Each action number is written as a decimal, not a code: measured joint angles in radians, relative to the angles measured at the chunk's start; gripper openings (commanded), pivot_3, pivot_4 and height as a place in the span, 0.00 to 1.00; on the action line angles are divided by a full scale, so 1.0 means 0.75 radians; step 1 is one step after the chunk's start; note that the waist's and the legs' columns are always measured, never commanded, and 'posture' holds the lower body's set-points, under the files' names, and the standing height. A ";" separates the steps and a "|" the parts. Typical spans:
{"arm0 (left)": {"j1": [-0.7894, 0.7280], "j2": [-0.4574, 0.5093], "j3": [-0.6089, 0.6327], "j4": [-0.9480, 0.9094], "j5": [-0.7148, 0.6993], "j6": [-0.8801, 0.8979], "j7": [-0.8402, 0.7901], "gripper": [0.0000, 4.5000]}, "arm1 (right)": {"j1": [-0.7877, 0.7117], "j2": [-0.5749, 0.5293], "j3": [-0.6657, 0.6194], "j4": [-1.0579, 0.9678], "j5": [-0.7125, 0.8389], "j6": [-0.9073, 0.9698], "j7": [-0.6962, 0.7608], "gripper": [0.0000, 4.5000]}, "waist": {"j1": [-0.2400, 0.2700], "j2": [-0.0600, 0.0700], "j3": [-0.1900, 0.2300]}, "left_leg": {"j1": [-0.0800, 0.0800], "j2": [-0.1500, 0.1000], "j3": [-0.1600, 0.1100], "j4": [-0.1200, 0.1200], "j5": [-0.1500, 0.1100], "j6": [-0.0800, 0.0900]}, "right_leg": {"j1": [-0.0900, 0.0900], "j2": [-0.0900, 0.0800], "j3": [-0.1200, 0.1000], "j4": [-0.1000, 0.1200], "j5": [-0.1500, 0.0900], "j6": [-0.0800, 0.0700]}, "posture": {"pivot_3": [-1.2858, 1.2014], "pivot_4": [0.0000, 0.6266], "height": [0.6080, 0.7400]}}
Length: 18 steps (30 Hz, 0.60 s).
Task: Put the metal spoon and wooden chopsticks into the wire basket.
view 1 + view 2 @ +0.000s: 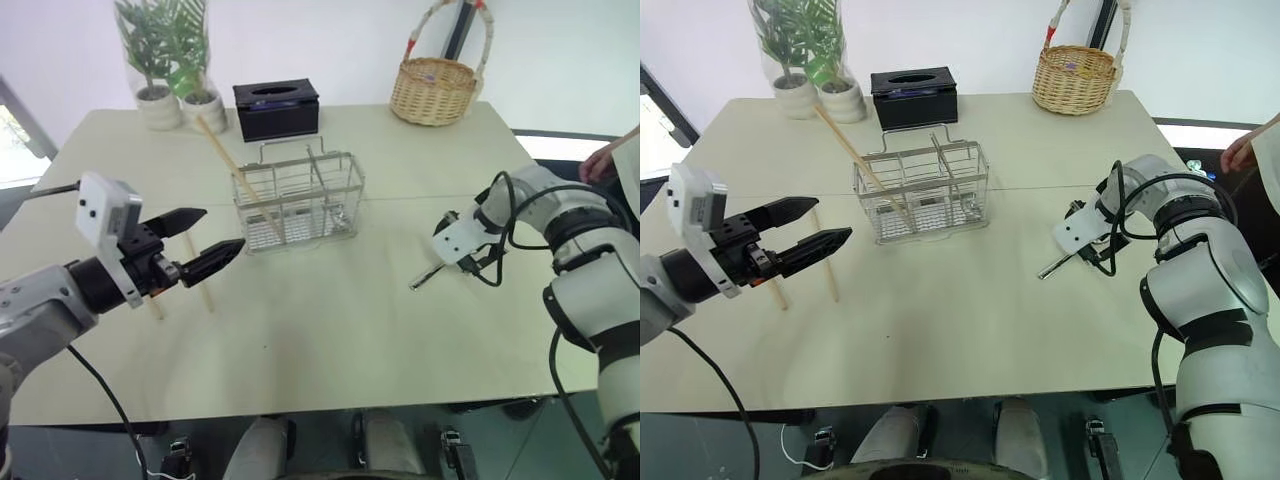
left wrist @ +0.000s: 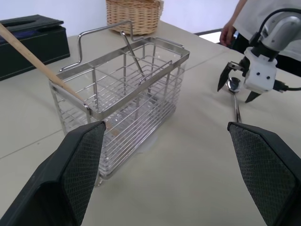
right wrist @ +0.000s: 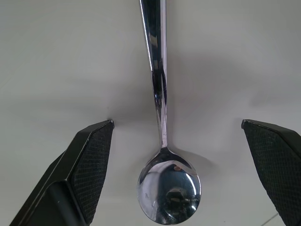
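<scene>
You're hovering the right gripper [image 3: 176,176], jaws wide apart, straddling the metal spoon [image 3: 162,155] for pickup; left gripper [image 1: 198,242] is idling open beside the wire basket [image 1: 298,200].

A pale beige desk [image 1: 330,330] stands before a plain white wall [image 1: 340,40] in even, bright light. At its far edge sit two small potted plants [image 1: 170,60], a black tissue box [image 1: 276,108] and a woven wicker basket [image 1: 435,90] with an arched handle. Dark floor [image 1: 90,455] shows below the desk's near edge.
</scene>
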 measured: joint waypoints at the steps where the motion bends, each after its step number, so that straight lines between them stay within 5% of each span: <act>1: -0.003 0.006 0.000 0.000 -0.009 0.000 0.007 1.00 | 0.000 0.002 0.005 0.005 -0.013 -0.003 -0.012 0.81 | 0.000 0.000 0.000 | 0.000 0.000 0.000 0.001 0.000 0.000 | 0.000 0.000 0.000 0.001 0.000 0.000 | 0.52 0.24 0.32; 6: -0.017 0.026 0.000 0.007 -0.039 -0.002 0.028 1.00 | 0.000 0.014 0.005 0.010 -0.027 -0.006 -0.029 0.25 | -0.005 -0.001 -0.001 | 0.000 0.001 0.000 0.001 0.001 -0.001 | -0.001 0.001 0.001 0.004 0.000 0.000 | 0.52 0.24 0.32; 18: -0.060 0.036 -0.002 0.044 -0.057 -0.017 0.044 1.00 | 0.001 0.019 -0.006 0.011 -0.026 0.013 -0.031 0.25 | -0.004 -0.002 -0.001 | 0.000 0.001 0.000 0.001 0.001 -0.001 | -0.002 0.003 0.003 0.004 0.000 -0.001 | 0.52 0.24 0.32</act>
